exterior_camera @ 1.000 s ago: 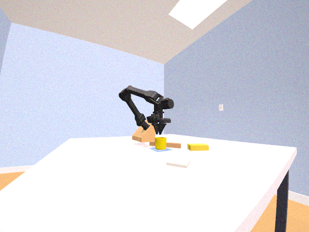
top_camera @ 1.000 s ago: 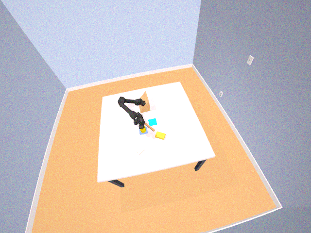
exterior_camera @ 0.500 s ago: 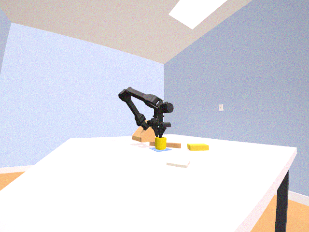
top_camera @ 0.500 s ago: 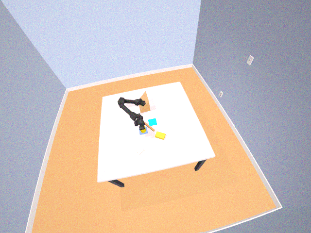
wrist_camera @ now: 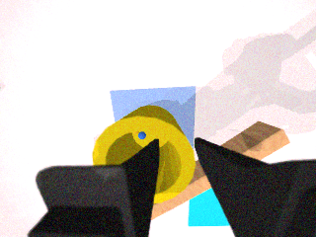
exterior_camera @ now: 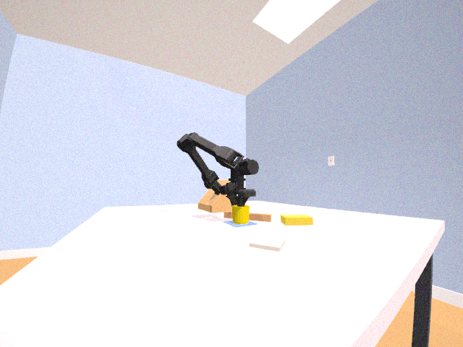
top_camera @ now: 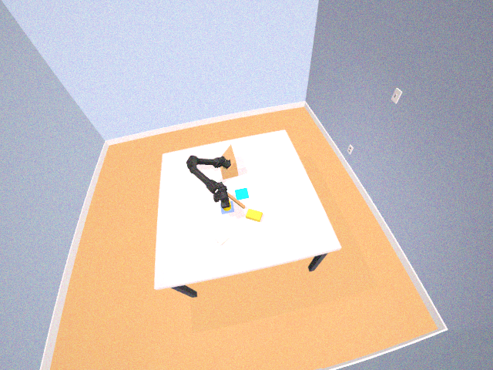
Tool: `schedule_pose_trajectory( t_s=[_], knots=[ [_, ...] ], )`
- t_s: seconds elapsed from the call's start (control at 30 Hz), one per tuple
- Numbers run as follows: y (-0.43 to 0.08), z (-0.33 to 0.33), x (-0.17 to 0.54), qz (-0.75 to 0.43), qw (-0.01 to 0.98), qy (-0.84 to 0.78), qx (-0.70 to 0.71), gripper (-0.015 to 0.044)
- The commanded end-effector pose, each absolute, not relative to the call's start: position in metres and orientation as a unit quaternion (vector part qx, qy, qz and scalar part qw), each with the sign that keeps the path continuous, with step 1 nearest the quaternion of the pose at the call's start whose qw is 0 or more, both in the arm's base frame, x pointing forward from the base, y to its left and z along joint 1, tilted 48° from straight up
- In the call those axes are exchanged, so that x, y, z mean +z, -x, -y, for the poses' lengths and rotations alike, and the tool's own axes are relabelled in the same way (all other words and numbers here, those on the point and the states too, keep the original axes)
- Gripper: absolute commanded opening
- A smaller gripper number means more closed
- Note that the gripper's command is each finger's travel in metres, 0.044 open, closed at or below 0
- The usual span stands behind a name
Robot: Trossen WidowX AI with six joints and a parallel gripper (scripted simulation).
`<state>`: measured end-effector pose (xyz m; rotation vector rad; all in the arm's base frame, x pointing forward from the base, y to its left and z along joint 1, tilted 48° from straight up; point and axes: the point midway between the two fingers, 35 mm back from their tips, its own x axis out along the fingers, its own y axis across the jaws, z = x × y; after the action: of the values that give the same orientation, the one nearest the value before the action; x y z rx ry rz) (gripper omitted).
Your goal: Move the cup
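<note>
Yellow cup (wrist_camera: 143, 153) stood upright on the blue pad (wrist_camera: 153, 106), keeping its marble (wrist_camera: 142, 134) inside, while the gripper (wrist_camera: 175, 148) straddled the rim, jaws partly open, gripping nothing yet.

Bare test room: plain blue walls (top_camera: 191, 59), orange floor (top_camera: 119, 302) with white skirting, and a ceiling light panel (exterior_camera: 295, 16). A single white surface (top_camera: 246, 239) on dark legs carries a black robot arm (exterior_camera: 213, 157). Two wall sockets (top_camera: 395, 95) are the only fittings.
</note>
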<state>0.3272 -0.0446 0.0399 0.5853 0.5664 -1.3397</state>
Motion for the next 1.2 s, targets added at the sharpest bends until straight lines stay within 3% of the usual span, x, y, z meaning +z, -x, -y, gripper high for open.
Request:
schedule_pose_trajectory(
  t_s=[0.0,0.1,0.87,1.17],
  knots=[
    [-0.325,0.049,0.036,-0.256,0.708,-0.259,-0.605,0.0167],
    [-0.325,0.049,0.036,-0.256,0.708,-0.259,-0.605,0.0167],
    [-0.327,0.048,0.037,-0.255,0.708,-0.263,-0.604,0.0000],
    [-0.324,0.031,0.051,-0.257,0.707,-0.262,-0.604,0.0000]
  ],
)
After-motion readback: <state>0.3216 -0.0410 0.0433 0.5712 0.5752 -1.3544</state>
